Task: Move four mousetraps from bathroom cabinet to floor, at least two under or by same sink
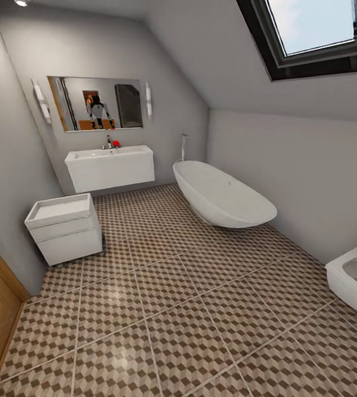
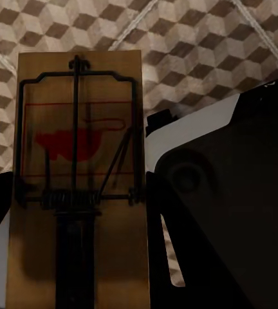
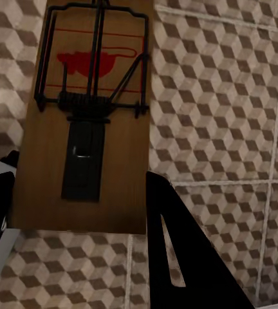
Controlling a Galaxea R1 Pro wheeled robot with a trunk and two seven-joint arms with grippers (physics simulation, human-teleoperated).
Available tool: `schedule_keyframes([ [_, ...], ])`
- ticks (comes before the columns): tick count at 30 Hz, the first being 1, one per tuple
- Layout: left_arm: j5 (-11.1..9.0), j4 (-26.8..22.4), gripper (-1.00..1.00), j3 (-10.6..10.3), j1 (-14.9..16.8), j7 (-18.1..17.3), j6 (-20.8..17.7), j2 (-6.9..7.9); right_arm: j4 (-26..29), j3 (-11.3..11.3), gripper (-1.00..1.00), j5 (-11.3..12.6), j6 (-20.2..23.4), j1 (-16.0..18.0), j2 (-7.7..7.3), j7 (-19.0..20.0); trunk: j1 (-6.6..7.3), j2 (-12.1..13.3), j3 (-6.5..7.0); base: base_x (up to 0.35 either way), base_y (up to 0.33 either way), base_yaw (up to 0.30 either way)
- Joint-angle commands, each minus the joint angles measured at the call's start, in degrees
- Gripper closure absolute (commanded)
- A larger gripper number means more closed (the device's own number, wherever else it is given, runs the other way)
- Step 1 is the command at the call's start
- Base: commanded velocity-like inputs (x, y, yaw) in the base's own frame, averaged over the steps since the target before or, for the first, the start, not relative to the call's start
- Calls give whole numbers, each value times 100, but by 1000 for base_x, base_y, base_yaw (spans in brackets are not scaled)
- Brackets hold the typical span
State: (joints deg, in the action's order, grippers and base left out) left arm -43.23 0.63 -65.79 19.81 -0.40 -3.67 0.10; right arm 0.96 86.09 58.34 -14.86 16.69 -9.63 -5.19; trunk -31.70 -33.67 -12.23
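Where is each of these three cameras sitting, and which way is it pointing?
Head view: high on the robot, looking forward and down across the bathroom floor toward the sink and a bathtub.
Left wrist view: near the left gripper, facing down at the tiles past a mousetrap; dark robot parts show beside it.
Right wrist view: near the right gripper, facing down past another mousetrap; a dark finger shows.
Shared: both wrist views show a mousetrap over the cube-patterned floor.
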Motion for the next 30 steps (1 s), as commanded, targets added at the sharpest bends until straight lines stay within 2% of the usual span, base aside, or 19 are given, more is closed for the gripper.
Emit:
schedule_keyframes([
  [1,-36,1,100,-50,6,-4,-20,-1,9,49,100,48,-10,1,-4,-8,-2,-7,-4,0,0,280],
  [7,-36,-1,100,-48,6,-4,-20,-1,3,49,100,55,-7,1,-4,-11,-2,-7,6,0,0,135],
  [25,-36,-1,100,-48,6,-12,-23,-19,-6,43,100,43,-42,1,-13,-17,-2,-7,7,7,0,4],
  [30,-36,-1,100,-48,6,-13,-27,-15,4,52,100,43,-29,1,-7,-17,-2,-7,7,196,0,0],
])
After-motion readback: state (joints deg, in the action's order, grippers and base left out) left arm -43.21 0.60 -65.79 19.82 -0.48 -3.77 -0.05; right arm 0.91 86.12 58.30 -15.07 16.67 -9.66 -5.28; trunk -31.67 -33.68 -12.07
